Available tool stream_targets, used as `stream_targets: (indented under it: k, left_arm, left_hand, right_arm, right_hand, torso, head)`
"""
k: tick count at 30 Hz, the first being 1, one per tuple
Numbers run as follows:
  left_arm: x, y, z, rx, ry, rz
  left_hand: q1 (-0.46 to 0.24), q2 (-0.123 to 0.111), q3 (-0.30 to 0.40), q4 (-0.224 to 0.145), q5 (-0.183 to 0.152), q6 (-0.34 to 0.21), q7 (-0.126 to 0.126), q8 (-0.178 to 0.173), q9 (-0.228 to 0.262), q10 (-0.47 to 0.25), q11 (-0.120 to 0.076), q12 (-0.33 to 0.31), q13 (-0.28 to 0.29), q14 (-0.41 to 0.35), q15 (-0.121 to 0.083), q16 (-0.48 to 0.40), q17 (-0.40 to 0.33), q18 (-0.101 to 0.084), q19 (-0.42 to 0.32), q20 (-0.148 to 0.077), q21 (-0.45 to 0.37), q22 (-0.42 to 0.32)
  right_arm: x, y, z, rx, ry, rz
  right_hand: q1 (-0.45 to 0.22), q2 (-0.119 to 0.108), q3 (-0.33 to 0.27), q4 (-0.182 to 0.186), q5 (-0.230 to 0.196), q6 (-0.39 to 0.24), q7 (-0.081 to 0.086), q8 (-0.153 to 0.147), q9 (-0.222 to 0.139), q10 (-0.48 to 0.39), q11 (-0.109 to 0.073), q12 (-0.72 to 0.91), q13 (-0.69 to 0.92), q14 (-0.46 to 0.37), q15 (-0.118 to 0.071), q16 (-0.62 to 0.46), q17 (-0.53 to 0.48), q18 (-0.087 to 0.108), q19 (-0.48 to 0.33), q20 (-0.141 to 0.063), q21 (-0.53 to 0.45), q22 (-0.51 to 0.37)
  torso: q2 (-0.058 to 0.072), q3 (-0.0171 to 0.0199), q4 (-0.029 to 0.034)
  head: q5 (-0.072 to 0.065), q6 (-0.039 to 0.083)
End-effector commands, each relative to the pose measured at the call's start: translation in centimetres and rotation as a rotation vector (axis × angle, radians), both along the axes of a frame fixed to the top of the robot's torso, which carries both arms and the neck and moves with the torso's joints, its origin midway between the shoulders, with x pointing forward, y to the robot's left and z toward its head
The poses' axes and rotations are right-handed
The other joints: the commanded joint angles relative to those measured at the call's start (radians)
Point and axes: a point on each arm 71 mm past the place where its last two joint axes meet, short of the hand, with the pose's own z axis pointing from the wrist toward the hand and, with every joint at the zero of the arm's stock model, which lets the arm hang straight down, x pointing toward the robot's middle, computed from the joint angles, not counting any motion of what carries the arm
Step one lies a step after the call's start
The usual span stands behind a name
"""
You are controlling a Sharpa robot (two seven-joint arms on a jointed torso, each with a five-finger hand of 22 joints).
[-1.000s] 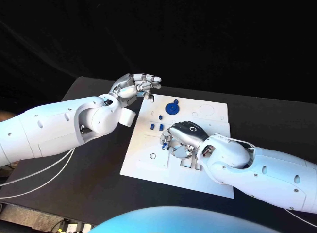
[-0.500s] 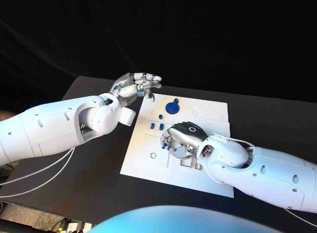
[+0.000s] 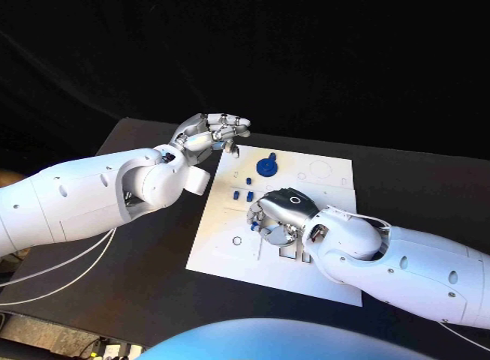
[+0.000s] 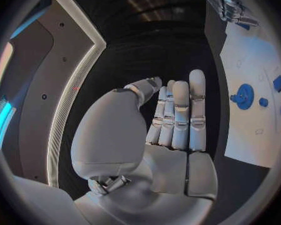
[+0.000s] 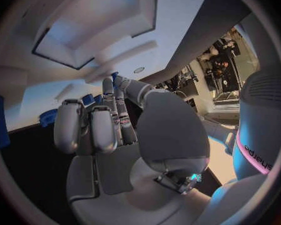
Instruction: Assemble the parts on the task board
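Over the task board (image 3: 229, 259) middle, the right hand (image 3: 279, 214) pinches a small blue part (image 3: 254, 223), its axis hidden; the left hand (image 3: 209, 133) hovers curled, holding nothing, at the far-left corner.

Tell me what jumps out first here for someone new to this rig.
The white task board in the middle of the black table, with the right hand bent down over its centre, fingers at the board. Next, the left hand raised by the board's far left corner, fingers curled. Then the round blue part near the board's far edge.
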Motion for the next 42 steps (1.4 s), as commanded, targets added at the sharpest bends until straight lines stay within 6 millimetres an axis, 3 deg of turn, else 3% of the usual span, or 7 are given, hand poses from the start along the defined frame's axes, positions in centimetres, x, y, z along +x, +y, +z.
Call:
stream_targets:
  k: [1,6,19,23,24,28,42]
  left_arm:
    - [-0.1,-0.3,0.1,-0.005,-0.002,-0.015]
    - [-0.1,-0.3,0.1,-0.005,-0.001,-0.016]
    - [-0.1,-0.3,0.1,-0.004,0.001,-0.016]
    - [-0.1,-0.3,0.1,-0.003,0.002,-0.016]
    - [-0.1,-0.3,0.1,-0.003,0.002,-0.016]
    - [-0.1,-0.2,0.1,-0.003,0.002,-0.016]
    - [-0.1,-0.1,0.1,-0.001,0.001,-0.012]
  left_hand:
    - [0.004,0.001,-0.002,-0.002,0.001,-0.003,0.003,-0.005,-0.001,-0.005,-0.001,-0.004,-0.001,0.007,0.003,0.004,-0.001,0.006,0.005,0.001,-0.004,-0.001]
    - [0.003,0.001,-0.003,-0.002,0.001,-0.003,0.004,-0.005,-0.002,-0.006,-0.001,-0.005,-0.001,0.007,0.004,0.004,-0.001,0.006,0.005,0.001,-0.004,-0.001]
    - [0.003,0.001,-0.003,-0.002,0.001,-0.003,0.004,-0.005,-0.002,-0.006,-0.001,-0.005,-0.001,0.007,0.004,0.004,-0.001,0.006,0.005,0.001,-0.004,-0.001]
    - [0.003,0.001,-0.003,-0.002,0.001,-0.003,0.004,-0.005,-0.002,-0.006,-0.001,-0.006,-0.001,0.007,0.004,0.004,-0.002,0.006,0.005,0.001,-0.005,-0.001]
    - [0.002,0.001,-0.003,-0.002,0.001,-0.004,0.004,-0.006,-0.002,-0.007,-0.001,-0.007,-0.002,0.006,0.004,0.004,-0.002,0.006,0.005,0.002,-0.005,-0.001]
    - [0.002,0.001,-0.003,-0.002,0.001,-0.004,0.004,-0.006,-0.002,-0.007,-0.001,-0.007,-0.002,0.006,0.004,0.004,-0.002,0.006,0.005,0.002,-0.005,-0.001]
    - [-0.002,0.002,-0.005,0.001,0.000,-0.004,0.004,-0.007,-0.002,-0.008,0.000,-0.009,-0.002,0.006,0.005,0.004,-0.002,0.006,0.005,0.003,-0.006,-0.002]
  right_arm:
    - [-0.3,0.3,-0.4,-0.042,-0.001,0.018]
    - [-0.3,0.4,-0.5,-0.063,0.002,0.021]
    - [-0.2,0.4,-0.7,-0.087,-0.004,0.013]
    - [-0.2,0.2,-0.5,-0.064,-0.018,0.007]
    - [-0.2,0.2,-0.5,-0.057,-0.022,0.004]
    - [-0.2,-0.2,-0.1,-0.022,-0.041,-0.012]
    - [-0.1,-3.7,2.0,0.034,-0.070,-0.083]
  right_hand:
    - [-0.005,0.006,-0.002,0.004,0.002,0.000,0.009,0.002,0.002,-0.001,-0.006,0.001,0.000,0.011,-0.003,0.002,0.000,-0.005,0.003,0.003,-0.002,0.032]
    - [-0.007,0.006,-0.003,0.005,0.001,0.001,0.009,0.003,0.003,-0.001,-0.006,0.001,0.000,0.011,-0.003,0.002,-0.001,-0.005,0.002,0.003,-0.003,0.032]
    - [-0.018,0.001,-0.009,0.009,-0.003,-0.005,0.008,0.002,0.006,-0.004,-0.006,-0.004,0.003,0.010,-0.003,0.000,-0.008,-0.002,-0.005,0.004,-0.012,0.026]
    - [-0.047,-0.032,0.002,0.017,-0.004,-0.095,0.046,-0.050,-0.012,-0.100,0.026,-0.021,-0.012,-0.005,0.024,-0.020,-0.051,0.004,-0.030,0.020,-0.046,0.000]
    - [-0.053,-0.044,0.003,0.017,0.000,-0.111,0.047,-0.060,-0.016,-0.121,0.033,-0.020,-0.016,-0.008,0.029,-0.024,-0.060,0.007,-0.038,0.026,-0.057,-0.008]
    - [-0.064,-0.066,-0.008,0.018,0.007,-0.136,0.041,-0.075,-0.021,-0.144,0.034,-0.011,-0.020,-0.011,0.031,-0.028,-0.071,0.014,-0.053,0.032,-0.079,-0.024]
    - [-0.071,-0.075,-0.020,0.022,0.010,-0.134,0.039,-0.073,-0.018,-0.160,0.034,-0.001,-0.020,-0.014,0.031,-0.030,-0.079,0.016,-0.057,0.034,-0.086,-0.028]
  torso:
    - [0.001,-0.0004,0.0001]
    - [0.000,-0.0021,0.0001]
    - [-0.001,-0.0009,-0.0003]
    - [-0.001,-0.0007,-0.0005]
    - [-0.001,-0.0005,-0.0002]
    - [-0.002,-0.0005,0.0003]
    - [-0.002,-0.0015,-0.0001]
  head:
    - [-0.001,0.000]
    - [-0.002,-0.002]
    - [-0.004,-0.002]
    - [-0.004,0.000]
    - [-0.004,0.001]
    - [-0.006,0.002]
    - [-0.017,0.012]
